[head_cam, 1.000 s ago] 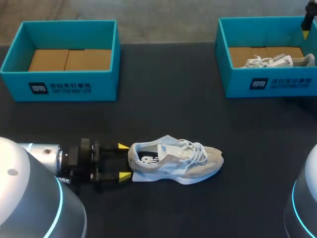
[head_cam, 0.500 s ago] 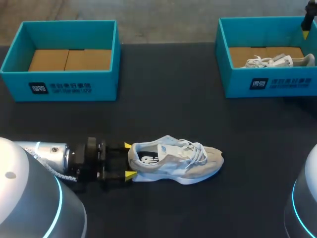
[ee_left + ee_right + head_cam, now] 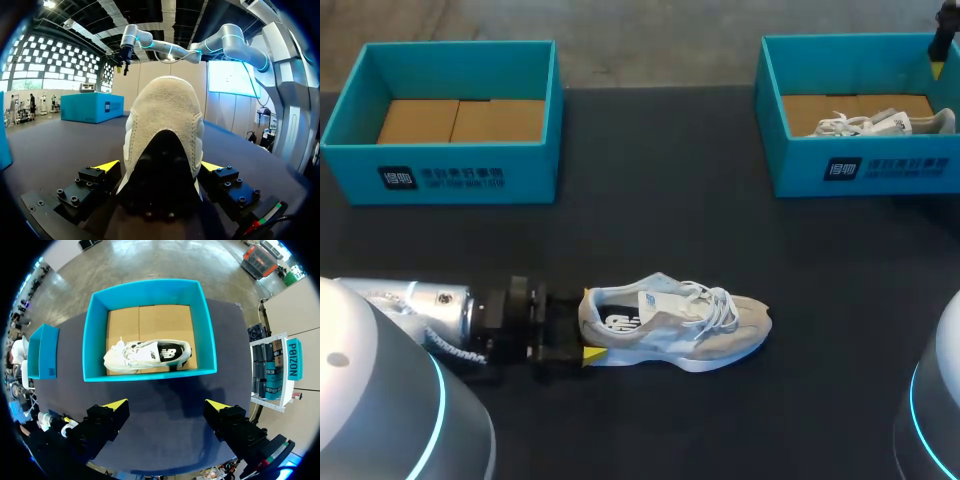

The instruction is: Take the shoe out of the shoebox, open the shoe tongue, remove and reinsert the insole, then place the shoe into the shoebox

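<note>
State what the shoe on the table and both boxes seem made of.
Shoe: beige suede-like upper, matte and napped at the heel; pale sole, probably foam or rubber. Left box and right box: likely cardboard, matte teal walls, brown floors.

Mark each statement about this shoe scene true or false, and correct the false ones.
1. A shoe lies on the table, outside both boxes. True.
2. The left box holds a shoe. False: it holds only cardboard; the second shoe lies in the right box.
3. The shoe's heel sits between the left pincer's open fingers. True.
4. The right pincer grips the second shoe. False: it hangs open above the right box.
</note>
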Motion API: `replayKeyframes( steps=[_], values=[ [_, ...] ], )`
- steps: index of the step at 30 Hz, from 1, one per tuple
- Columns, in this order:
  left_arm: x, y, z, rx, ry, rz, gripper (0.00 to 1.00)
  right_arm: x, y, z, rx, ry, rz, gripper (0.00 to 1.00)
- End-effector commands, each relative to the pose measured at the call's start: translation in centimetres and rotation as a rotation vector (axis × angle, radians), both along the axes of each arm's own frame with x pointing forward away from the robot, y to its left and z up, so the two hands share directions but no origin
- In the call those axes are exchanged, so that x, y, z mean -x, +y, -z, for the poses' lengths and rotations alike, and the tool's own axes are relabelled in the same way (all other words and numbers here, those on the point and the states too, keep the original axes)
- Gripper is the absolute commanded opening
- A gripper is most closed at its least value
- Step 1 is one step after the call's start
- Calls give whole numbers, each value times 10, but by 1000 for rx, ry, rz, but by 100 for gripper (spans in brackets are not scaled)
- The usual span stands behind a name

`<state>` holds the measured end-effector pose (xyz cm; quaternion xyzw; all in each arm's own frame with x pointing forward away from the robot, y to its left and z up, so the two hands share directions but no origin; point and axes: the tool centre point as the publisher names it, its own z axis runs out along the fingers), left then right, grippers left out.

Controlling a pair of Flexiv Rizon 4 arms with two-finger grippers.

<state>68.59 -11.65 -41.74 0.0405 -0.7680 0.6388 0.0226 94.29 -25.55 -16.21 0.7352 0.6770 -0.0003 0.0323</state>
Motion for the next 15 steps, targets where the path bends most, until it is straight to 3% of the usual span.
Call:
replayKeyframes(
  steps=[1, 15],
  values=[
    [-1, -6, 2, -1, -7, -4, 100, 0, 0, 0, 1, -1, 1, 100],
    [-3, -18, 2, 22, -6, 39, 100, 0, 0, 0, 1, -1, 1, 100]
  ],
)
